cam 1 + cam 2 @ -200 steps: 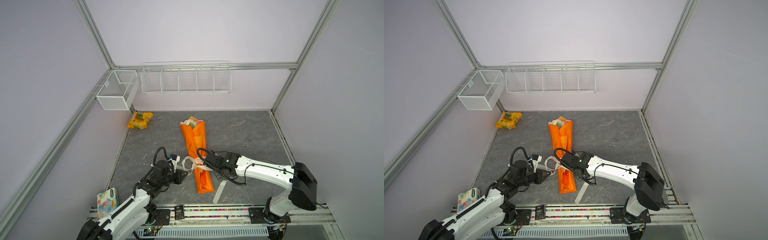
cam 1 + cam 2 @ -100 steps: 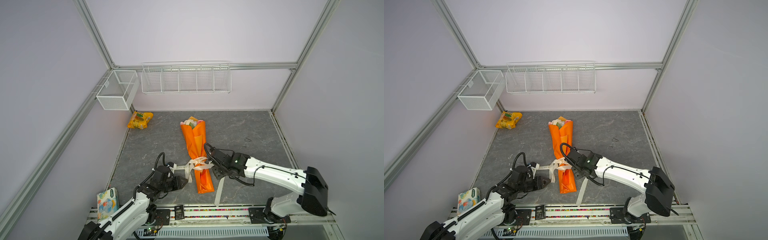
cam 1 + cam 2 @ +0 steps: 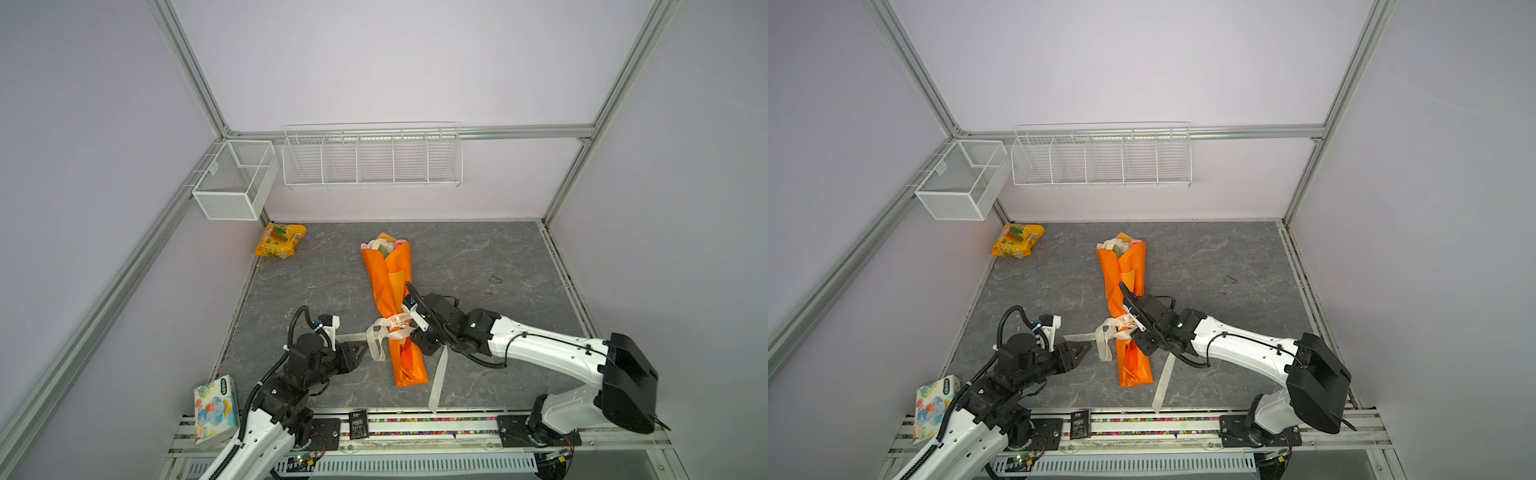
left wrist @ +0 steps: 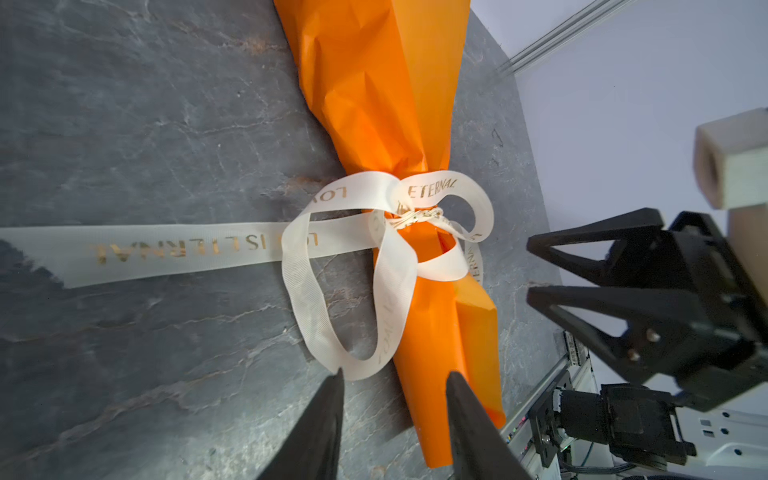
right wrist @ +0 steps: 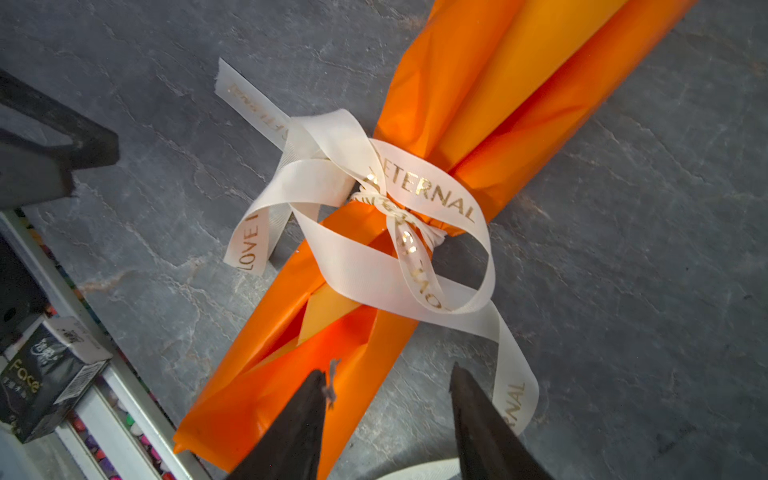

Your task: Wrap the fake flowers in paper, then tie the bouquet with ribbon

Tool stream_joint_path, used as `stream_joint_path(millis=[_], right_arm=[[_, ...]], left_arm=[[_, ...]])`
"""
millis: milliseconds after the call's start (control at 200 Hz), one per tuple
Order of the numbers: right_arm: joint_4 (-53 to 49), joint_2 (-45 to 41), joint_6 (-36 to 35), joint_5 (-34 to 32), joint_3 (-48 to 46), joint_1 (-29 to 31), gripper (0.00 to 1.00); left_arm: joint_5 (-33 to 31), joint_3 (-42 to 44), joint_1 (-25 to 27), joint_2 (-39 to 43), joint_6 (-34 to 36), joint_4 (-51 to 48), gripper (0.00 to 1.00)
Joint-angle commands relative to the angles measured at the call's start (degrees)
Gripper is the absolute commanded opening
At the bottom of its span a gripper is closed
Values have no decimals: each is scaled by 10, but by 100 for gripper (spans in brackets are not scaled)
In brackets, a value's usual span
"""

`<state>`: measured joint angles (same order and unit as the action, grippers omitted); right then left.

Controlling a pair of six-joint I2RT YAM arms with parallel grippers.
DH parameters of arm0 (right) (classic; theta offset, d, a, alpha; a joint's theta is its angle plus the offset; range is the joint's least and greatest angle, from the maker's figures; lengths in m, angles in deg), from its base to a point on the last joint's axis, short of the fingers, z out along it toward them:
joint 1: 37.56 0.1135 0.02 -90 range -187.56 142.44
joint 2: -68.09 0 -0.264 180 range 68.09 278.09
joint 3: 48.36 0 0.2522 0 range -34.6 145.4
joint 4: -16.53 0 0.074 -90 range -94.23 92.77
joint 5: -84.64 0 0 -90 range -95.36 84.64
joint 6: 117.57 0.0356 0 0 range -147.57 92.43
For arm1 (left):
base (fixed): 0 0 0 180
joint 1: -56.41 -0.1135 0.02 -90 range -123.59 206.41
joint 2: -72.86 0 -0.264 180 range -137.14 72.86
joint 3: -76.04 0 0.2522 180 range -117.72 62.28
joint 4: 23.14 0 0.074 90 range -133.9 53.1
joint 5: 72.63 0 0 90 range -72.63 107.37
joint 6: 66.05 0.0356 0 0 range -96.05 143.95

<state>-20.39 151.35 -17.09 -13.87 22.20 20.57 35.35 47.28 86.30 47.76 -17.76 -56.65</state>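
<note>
The bouquet of fake flowers lies on the grey slate table in its orange wrap, blooms at the far end. A cream ribbon with gold letters is knotted in a bow round the wrap's narrow part. One tail runs left on the table and the other toward the front edge. My left gripper is open just left of the bow, holding nothing. My right gripper is open just right of the bow, over the wrap's lower end, also holding nothing.
A yellow-orange snack packet lies at the back left. A tissue pack and a small black box sit by the front rail. Two white wire baskets hang on the back walls.
A second ago both grippers were shut on the ribbon at the bow. They opened and let go. The bow now lies loose on the wrap.
</note>
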Motion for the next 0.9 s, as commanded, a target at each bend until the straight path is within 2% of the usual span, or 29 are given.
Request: stream_joint_path(millis=[0,65,235,410,550,690,895], right_arm=[[62,8,-40,-3,-19,1,50],[74,1,-20,-25,-35,-2,46],[113,-65,45,-37,-115,-12,45],[123,-110,73,-22,-163,-26,46],[121,-113,84,-18,-167,-26,46],[119,-112,88,-14,-164,-27,46],[122,-112,103,-2,-169,-26,47]], left_arm=[[-10,-58,-1,-54,58,41,40],[16,-108,-1,-138,123,51,41],[75,-273,-1,-388,292,-30,42],[122,-416,12,-558,435,-141,43],[62,-488,56,-650,529,-196,47],[21,-539,64,-709,547,-214,44],[17,-576,65,-735,578,-238,41]])
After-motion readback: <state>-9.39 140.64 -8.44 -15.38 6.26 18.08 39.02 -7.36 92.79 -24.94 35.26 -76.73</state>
